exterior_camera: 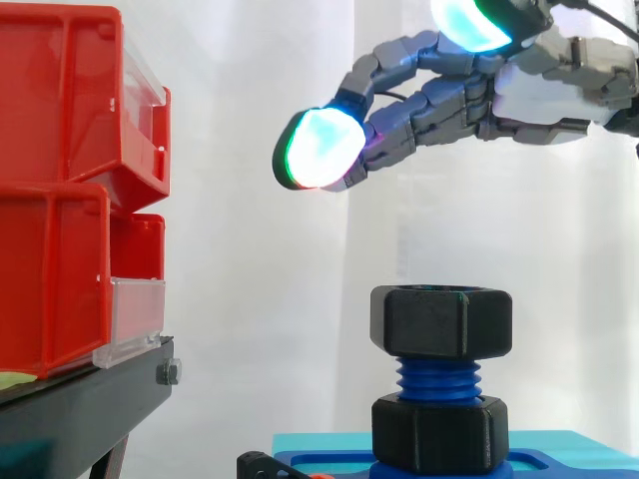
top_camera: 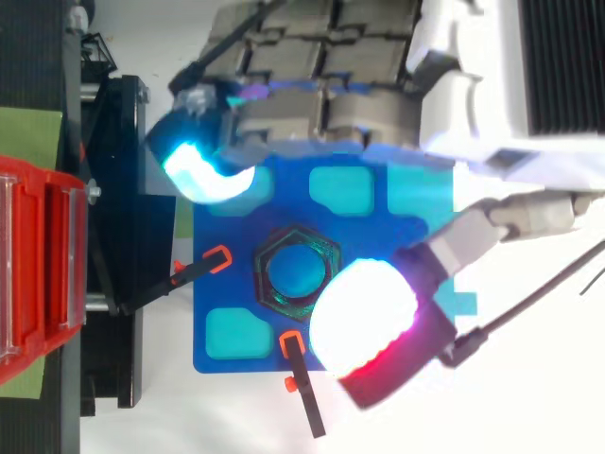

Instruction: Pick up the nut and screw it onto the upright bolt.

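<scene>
A black hexagonal nut (exterior_camera: 440, 321) sits on top of the upright blue threaded bolt (exterior_camera: 438, 378). From above the nut (top_camera: 298, 266) rings the bolt's blue tip (top_camera: 297, 269). A second black nut (exterior_camera: 439, 431) sits lower, at the bolt's base on the blue fixture plate (top_camera: 222, 293). My hand (exterior_camera: 559, 80) hovers well above the nut, apart from it. Its fingers are relaxed and spread, and their glowing pads (exterior_camera: 319, 148) hold nothing. In the top view the hand (top_camera: 378, 76) covers the plate's upper edge, with one bright pad (top_camera: 364, 317) over the plate's lower right.
Stacked red bins (exterior_camera: 70, 190) rest on a black stand (exterior_camera: 90, 399) at the left. The red bins (top_camera: 38, 265) are at the left edge from above. Two black clamps with orange tips (top_camera: 217, 257) lie on the plate near the nut.
</scene>
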Available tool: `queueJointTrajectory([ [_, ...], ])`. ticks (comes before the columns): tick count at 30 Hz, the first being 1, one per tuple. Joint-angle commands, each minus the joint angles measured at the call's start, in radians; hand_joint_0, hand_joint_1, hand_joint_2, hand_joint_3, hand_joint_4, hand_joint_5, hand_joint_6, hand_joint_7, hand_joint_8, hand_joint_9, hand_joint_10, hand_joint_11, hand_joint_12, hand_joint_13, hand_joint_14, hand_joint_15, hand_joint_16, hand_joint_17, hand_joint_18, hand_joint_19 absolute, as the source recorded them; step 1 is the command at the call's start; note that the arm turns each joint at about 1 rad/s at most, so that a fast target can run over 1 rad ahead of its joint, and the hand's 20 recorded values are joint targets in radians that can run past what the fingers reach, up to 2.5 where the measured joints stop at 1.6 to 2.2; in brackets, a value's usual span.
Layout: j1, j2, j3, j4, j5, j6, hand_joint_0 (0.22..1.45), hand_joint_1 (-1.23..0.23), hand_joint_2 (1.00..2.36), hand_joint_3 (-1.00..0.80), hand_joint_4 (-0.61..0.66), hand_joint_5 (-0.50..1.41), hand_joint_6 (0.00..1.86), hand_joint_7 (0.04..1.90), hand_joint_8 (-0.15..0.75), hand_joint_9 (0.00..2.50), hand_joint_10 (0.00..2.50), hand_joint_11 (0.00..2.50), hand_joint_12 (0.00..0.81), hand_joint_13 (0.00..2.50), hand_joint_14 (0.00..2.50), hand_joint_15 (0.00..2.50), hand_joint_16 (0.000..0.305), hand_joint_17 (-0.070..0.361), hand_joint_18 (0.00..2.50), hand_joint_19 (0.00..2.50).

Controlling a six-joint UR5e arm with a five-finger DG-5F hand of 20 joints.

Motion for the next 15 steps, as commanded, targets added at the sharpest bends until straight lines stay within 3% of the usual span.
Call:
queueJointTrajectory([
  [1, 0.03, -0.002, -0.032, 0.044, 0.025, 0.001, 0.48, -0.05, 1.0, -0.5, 0.17, -0.14, 0.5, 0.66, 0.215, 0.49, 0.0, 0.0, 0.261, 0.44, 0.0, 0.0, 0.029, 0.064, 0.16, 0.0],
  [2, 0.042, -0.002, -0.047, 0.072, 0.042, 0.004, 0.48, -0.05, 1.0, -0.5, 0.18, -0.14, 0.5, 0.67, 0.216, 0.49, 0.0, 0.0, 0.262, 0.44, 0.0, 0.0, 0.029, 0.065, 0.16, 0.0],
  [8, 0.063, -0.002, -0.068, 0.129, 0.062, 0.005, 0.48, -0.05, 1.0, -0.5, 0.18, -0.13, 0.5, 0.7, 0.22, 0.5, 0.0, 0.0, 0.264, 0.45, 0.0, 0.0, 0.029, 0.065, 0.16, 0.0],
  [15, 0.082, -0.002, -0.078, 0.123, 0.063, 0.001, 0.48, -0.06, 1.0, -0.5, 0.19, -0.13, 0.5, 0.72, 0.227, 0.52, 0.0, 0.0, 0.266, 0.46, 0.0, 0.0, 0.029, 0.066, 0.17, 0.0],
])
